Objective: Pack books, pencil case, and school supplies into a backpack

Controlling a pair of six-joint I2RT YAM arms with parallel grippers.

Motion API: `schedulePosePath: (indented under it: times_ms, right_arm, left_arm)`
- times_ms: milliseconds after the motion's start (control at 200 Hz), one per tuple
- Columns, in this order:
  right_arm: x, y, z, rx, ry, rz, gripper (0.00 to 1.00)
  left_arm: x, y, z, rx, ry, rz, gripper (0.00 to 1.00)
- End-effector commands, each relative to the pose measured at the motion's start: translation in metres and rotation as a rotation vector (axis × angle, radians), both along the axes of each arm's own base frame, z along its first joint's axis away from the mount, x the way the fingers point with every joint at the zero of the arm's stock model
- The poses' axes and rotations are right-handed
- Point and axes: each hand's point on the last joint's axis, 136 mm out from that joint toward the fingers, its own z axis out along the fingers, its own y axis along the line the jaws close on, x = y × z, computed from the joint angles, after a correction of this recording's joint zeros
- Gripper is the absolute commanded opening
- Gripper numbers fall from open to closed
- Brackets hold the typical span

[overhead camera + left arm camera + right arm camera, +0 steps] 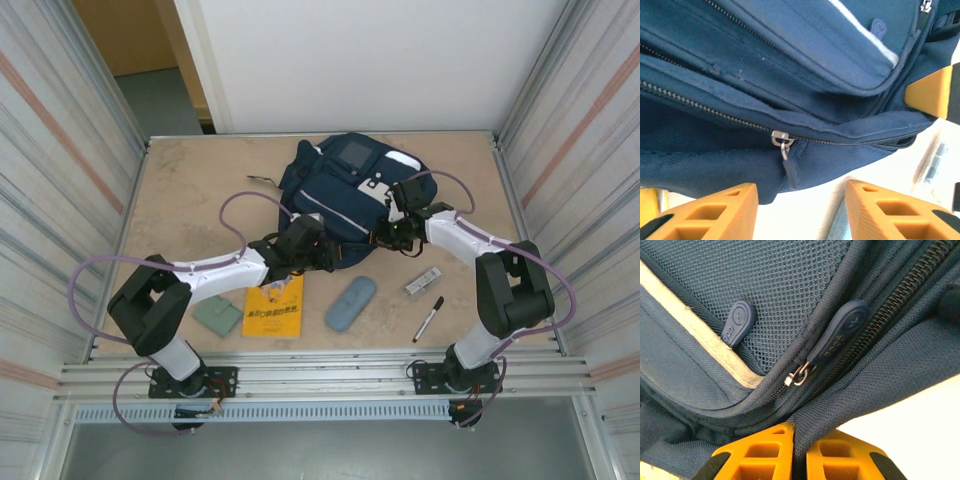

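the backpack [345, 190] lies flat in the upper middle of the overhead frame, navy blue with white patches, and both arms reach to its lower edge. the left gripper [325, 255] sits at the bag's lower left corner. in the left wrist view its orange fingers [715, 210] stand apart at the bottom of the frame with nothing between them, and bare table shows in the gap. just above that gap a metal zip slider [781, 138] sits on a closed zip line, and a dark blue pull tab [791, 172] hangs down from it, free of both fingers. the right gripper [385, 235] is at the bag's lower right side. in the right wrist view its fingers [765, 455] are pressed narrow on a fold of the backpack's fabric at the bottom centre, just below a second slider with a rubbery pull [840, 332]. another small pull [737, 324] lies on mesh in the upper left. below the bag in the overhead frame, the yellow-orange book [273, 306] lies lower left of centre with the grey-green pad [217, 315] just beside it on the left. the blue-grey pencil case [351, 302] lies tilted near the centre bottom, the silvery bar [423, 280] is to its right, and the black marker [429, 319] lies just below the bar, all on the table [180, 200] and apart from the bag.
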Motion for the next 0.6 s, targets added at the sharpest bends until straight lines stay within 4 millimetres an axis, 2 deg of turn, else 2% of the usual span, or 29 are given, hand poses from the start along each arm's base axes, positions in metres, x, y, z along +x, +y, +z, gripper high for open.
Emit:
schedulePosePath:
  times_ms: [0,55,120,371,596]
  right_arm:
    - [0.001,0.004,0.025,0.003,-0.073,0.037,0.1]
    - [0.0,0.005,0.027,0.006,-0.073,0.043,0.1]
    - [0.0,0.004,0.028,-0.002,-0.07,0.046,0.1]
    - [-0.008,0.005,0.035,-0.008,-0.087,0.06,0.1]
    - [-0.014,0.005,0.035,-0.002,-0.088,0.066,0.1]
  left_arm:
    - [0.007,-0.003,0.012,-0.03,-0.031,0.001,0.44]
    - [0.009,-0.009,0.012,-0.029,-0.032,-0.016,0.38]
    - [0.012,-0.01,0.006,-0.025,-0.024,-0.005,0.35]
    - [0.023,-0.002,0.004,0.011,-0.038,0.067,0.22]
    - [0.027,-0.002,-0.01,0.005,-0.007,0.058,0.16]
